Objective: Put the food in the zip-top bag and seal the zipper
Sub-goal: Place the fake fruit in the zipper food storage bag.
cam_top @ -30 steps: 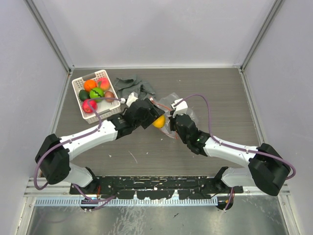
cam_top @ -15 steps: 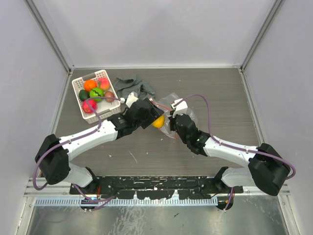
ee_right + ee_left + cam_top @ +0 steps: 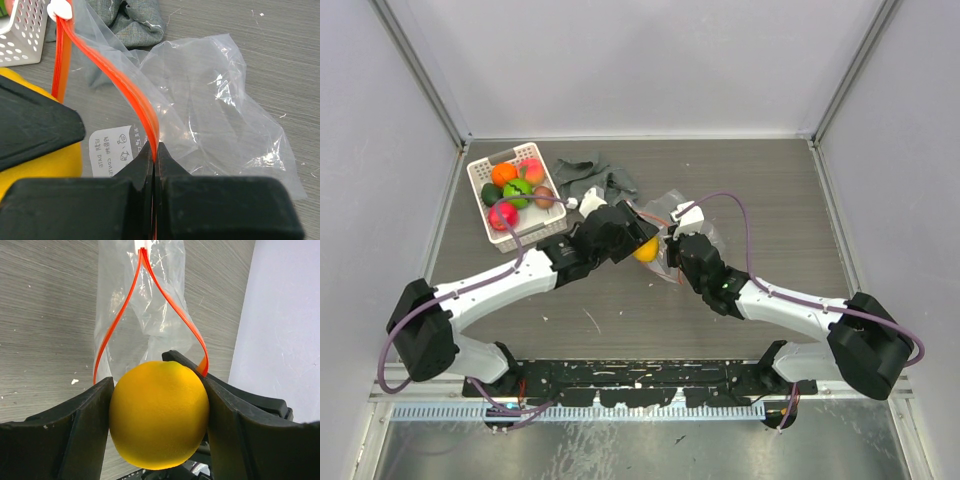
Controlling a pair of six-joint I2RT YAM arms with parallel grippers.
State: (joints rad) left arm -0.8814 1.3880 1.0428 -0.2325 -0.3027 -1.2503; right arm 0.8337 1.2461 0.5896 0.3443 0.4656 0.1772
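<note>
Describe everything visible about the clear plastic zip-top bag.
The clear, wrinkly plastic zip-top bag lies on the wood-grain table, mouth held open in a loop. A red-orange zipper strip edges the mouth, a white slider at one end; a white printed label shows. The shut right gripper pinches the strip. The left gripper holds a yellow round fruit at the opening.

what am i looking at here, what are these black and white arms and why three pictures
These are two robot arms bolted to a table, each ending in a two-finger gripper. One picture looks down from above; the other two come from cameras on the wrists. The left gripper holds a yellow toy fruit at the open mouth of a clear zip-top bag. The right gripper is shut on the bag's orange zipper strip. A white basket holds more toy fruits, a grey cloth beside it.
</note>
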